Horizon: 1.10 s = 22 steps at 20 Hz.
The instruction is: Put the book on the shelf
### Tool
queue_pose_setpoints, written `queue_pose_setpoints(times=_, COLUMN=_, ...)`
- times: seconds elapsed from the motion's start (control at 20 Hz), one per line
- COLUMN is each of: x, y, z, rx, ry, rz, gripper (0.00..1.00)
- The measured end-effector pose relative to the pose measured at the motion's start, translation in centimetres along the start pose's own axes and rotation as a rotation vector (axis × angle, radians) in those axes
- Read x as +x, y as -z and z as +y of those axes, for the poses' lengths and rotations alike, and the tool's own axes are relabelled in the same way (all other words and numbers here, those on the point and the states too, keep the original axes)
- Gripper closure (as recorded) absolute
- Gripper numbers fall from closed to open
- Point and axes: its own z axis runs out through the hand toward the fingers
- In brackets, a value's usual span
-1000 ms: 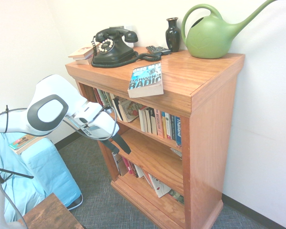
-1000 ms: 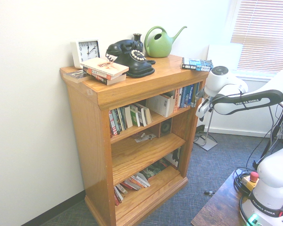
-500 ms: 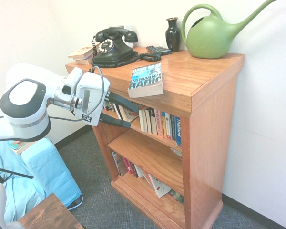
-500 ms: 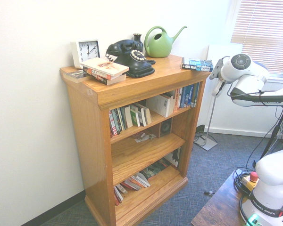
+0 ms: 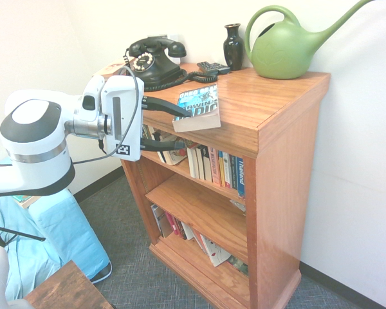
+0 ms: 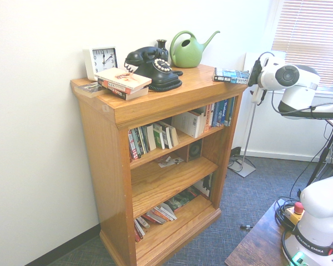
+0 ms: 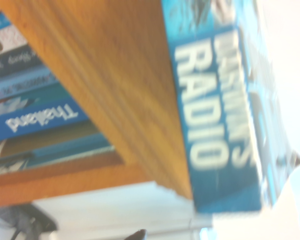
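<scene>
Book lies flat at the front edge of the bookcase's top slab, overhanging slightly; gripper, jaws apart with 1 above and 1 below that edge, should straddle the overhanging end squarely before closing.

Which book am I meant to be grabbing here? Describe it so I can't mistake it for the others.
Start at the wooden bookcase and look at its top slab, where the black rotary telephone and green watering can stand. The book lies flat at the slab's front edge, overhanging it slightly, apart from the stacked pale books. It alone has a blue-and-black cover with big white "RADIO" lettering.
</scene>
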Motion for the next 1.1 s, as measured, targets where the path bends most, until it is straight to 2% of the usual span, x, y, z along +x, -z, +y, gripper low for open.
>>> queue_pose_setpoints(times=0.5, x=-0.7, y=-4.1, z=-0.8, rx=0.077, ry=0.090, rz=0.083, gripper=0.00)
queue_pose_setpoints(times=1.1, x=0.1, y=-4.4, z=-3.2, rx=0.142, ry=0.029, rz=0.164, gripper=0.00)
